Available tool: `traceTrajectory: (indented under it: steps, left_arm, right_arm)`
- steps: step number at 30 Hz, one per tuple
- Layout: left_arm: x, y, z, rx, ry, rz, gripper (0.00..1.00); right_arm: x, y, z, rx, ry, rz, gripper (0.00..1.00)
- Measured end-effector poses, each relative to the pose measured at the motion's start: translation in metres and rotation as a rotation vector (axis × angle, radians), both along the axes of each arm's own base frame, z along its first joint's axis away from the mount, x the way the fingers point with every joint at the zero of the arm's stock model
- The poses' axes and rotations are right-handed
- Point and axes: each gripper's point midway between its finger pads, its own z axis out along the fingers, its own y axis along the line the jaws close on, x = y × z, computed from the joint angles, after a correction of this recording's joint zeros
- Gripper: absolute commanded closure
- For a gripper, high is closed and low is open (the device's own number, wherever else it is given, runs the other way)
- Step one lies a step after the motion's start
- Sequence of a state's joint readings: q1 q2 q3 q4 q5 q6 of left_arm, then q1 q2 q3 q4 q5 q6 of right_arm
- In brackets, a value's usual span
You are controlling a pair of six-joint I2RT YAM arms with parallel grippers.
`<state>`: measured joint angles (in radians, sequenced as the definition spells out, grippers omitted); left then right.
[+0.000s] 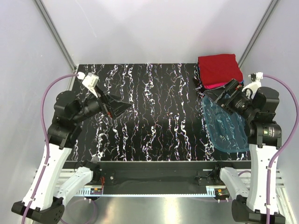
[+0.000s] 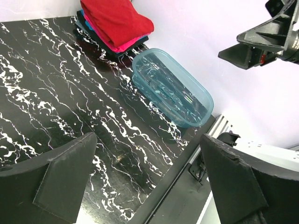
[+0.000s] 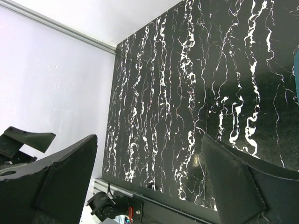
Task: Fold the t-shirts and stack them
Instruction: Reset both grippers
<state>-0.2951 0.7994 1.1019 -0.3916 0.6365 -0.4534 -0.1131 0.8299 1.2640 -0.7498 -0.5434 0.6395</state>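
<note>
The t-shirts (image 1: 219,70) sit in one folded pile at the far right corner of the table (image 1: 154,116), well away from the near edge. A dark red tee (image 2: 117,18) lies on top as a neat rectangle, with a bright pink edge (image 2: 125,45) peeking out beneath it and a thin sliver of teal-blue under that; something darker sits at the very bottom, though I cannot tell what it is. Just in front of the pile, along the right side, stands the translucent blue tub (image 1: 214,135), and from the left wrist view it (image 2: 159,95) looks to have nothing in it.

No loose shirt shows anywhere on the marbled black surface, so I judge the folding and stacking to be finished or very nearly so; nothing visible is left to fold.

The right gripper (image 1: 216,94) hovers just beside the near edge of the pile, above the tub's far end, jaws spread wide and holding nothing. The left gripper (image 1: 124,106) hangs over the left part of the table, well apart from the shirts, its jaws likewise wide and bare
</note>
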Motion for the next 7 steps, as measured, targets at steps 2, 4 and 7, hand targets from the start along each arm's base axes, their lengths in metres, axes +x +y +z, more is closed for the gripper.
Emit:
traceTrajectory:
  steps: [2, 4, 7]
  left_arm:
    - [0.0000, 0.0001, 0.0001, 0.000, 0.000, 0.001, 0.01]
    - [0.0000, 0.0001, 0.0001, 0.000, 0.000, 0.001, 0.01]
    - [0.0016, 0.0002, -0.0017, 0.003, 0.007, 0.005, 0.01]
  right_arm:
    - [0.0008, 0.0001, 0.0005, 0.004, 0.000, -0.001, 0.00]
    - [0.0018, -0.0001, -0.0001, 0.007, 0.005, -0.003, 0.00]
    - [0.0022, 0.0001, -0.0004, 0.008, 0.007, -0.002, 0.00]
